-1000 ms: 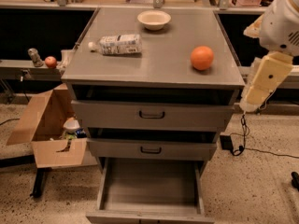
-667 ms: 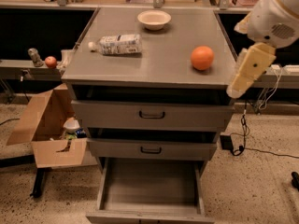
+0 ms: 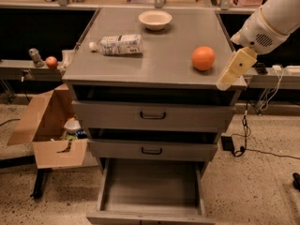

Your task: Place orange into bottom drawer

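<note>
The orange sits on the grey cabinet top, near its right front corner. The bottom drawer is pulled open at floor level and shows a bare grey floor with low sides. My gripper, cream-coloured on a white arm, hangs at the cabinet's right front corner, just right of the orange and apart from it. It holds nothing that I can see.
A white bowl stands at the back of the cabinet top and a plastic bottle lies on its left. The two upper drawers are slightly ajar. A small red fruit sits on the left ledge, above a cardboard box. Cables lie at the right.
My arm has swung left, bringing the gripper from beyond the cabinet's right side to its right front corner, closer to the orange. The orange and drawers have not moved.
</note>
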